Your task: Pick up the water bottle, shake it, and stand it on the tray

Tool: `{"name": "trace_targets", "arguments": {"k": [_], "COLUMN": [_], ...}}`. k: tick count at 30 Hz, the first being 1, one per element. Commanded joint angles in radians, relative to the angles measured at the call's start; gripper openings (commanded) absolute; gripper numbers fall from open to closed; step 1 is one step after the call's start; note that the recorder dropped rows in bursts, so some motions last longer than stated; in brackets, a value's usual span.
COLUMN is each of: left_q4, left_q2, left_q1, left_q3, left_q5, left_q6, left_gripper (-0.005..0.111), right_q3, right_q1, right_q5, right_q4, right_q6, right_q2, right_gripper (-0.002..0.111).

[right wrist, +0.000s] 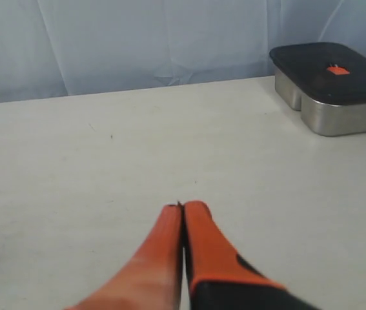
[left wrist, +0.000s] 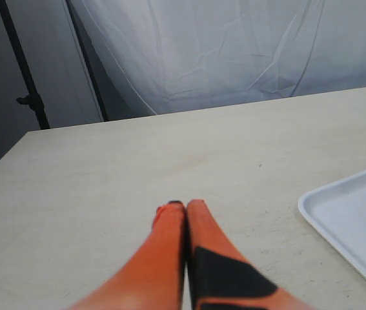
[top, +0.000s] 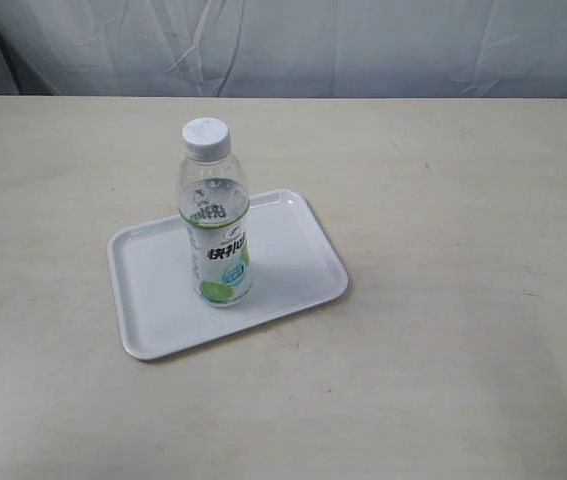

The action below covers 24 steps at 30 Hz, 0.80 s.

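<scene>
The water bottle [top: 216, 215], clear with a white cap and a white-and-green label, stands upright on the white tray [top: 153, 280] in the exterior view. No gripper shows in that view. In the left wrist view my left gripper [left wrist: 184, 205] is shut, its orange fingers pressed together over the bare table, and a corner of the tray [left wrist: 354, 216] lies off to one side. My right gripper [right wrist: 183, 207] is likewise shut with nothing between its fingers, over the table. The bottle does not appear in either wrist view.
A metal box with a dark lid [right wrist: 328, 84] sits on the table near the white backdrop in the right wrist view. A dark stand pole [left wrist: 24, 64] rises beyond the table edge in the left wrist view.
</scene>
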Motion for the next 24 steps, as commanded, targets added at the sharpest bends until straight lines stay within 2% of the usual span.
{"name": "trace_targets", "arguments": {"k": [1,24], "left_q4": [-0.001,-0.001], "left_q2": [-0.005,-0.005], "left_q1": [0.0,0.0], "left_q3": [0.002,0.002], "left_q5": [-0.007,-0.007], "left_q6": [-0.002,-0.002], "left_gripper": [0.0,0.0], "right_q3": [0.047,0.086], "right_q1": [-0.006,-0.006], "right_q5": [-0.029,-0.07], "right_q4": [-0.012,-0.021], "right_q6": [0.0,0.0], "right_q2": [-0.006,-0.006], "right_gripper": [0.003,0.003]}}
